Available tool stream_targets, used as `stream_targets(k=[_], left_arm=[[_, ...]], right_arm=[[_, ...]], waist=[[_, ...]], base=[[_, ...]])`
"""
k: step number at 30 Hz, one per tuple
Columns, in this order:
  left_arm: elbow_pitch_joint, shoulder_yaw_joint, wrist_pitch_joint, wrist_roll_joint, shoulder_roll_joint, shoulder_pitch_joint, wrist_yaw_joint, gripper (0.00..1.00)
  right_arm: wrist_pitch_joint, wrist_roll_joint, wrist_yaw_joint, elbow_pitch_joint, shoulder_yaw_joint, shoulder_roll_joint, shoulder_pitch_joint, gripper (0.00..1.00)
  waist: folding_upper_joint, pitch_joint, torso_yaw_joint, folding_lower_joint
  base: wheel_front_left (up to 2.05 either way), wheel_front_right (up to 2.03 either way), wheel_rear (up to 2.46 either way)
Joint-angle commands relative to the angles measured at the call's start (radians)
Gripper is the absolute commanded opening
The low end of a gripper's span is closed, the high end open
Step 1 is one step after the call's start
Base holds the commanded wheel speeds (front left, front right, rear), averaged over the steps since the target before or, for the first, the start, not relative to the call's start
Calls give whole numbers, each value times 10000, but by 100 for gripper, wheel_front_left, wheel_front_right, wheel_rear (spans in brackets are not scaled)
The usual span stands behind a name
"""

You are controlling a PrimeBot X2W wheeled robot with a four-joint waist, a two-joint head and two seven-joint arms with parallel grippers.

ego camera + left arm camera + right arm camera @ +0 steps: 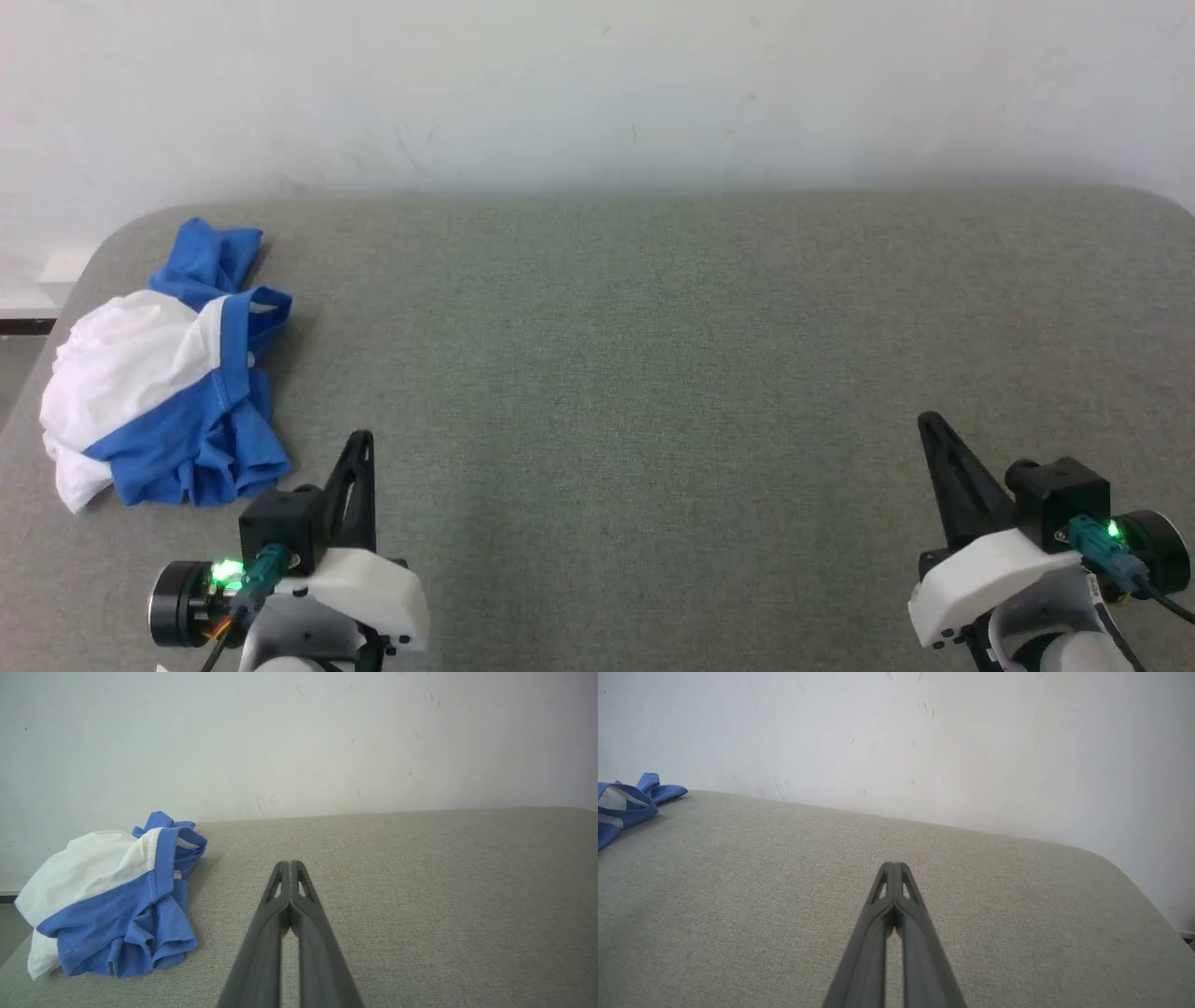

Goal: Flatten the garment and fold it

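Two grippers nearest, left gripper and right gripper, parked well above the near edge of the table, well apart. Both with fingers pressed together, holding nothing. Probably a rest pose ahead of the first reach. Further off, by the table's left edge, the garment: crumpled in a heap, white body and blue sleeves tangled, just ahead and left of left gripper, untouched. Not yet flattened, nothing folded. Likely first: reach with left, open, pinch an edge, drag toward centre for room to spread. Behind all, plain wall.
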Motion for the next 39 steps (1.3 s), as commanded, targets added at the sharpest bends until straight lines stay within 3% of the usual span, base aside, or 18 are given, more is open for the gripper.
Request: stream_targets(k=[1,12,13,14,15,16,39], left_arm=[[30,41,1,62,-53,-125,-80,0],[30,41,1,62,-53,-125,-80,0],[-3,-4,-3,-3,2,4,5,100],[-5,-7,-5,-5,4,7,8,0],[-5,-9,-5,-5,4,8,8,0],[-5,-10,-5,-5,4,8,9,100],[-265,-252,-487,-145,-7,126,400,100]], right_arm=[[5,-78,-21,-66,-5,42,-144,0],[5,-78,-21,-66,-5,42,-144,0],[-2,5,0,4,-3,-2,4,100],[-6,7,0,15,-3,-6,12,0],[-5,7,0,21,-4,-9,17,0],[-7,7,0,24,-4,-11,18,100],[-487,273,-4,207,-684,-2,113,100]], waist=[[-1,0,0,0],[-1,0,0,0],[-1,0,0,0],[-1,0,0,0],[-1,0,0,0],[-1,0,0,0],[-1,59,404,0]], base=[[0,0,0],[0,0,0],[0,0,0],[0,0,0],[0,0,0],[0,0,0],[0,0,0]])
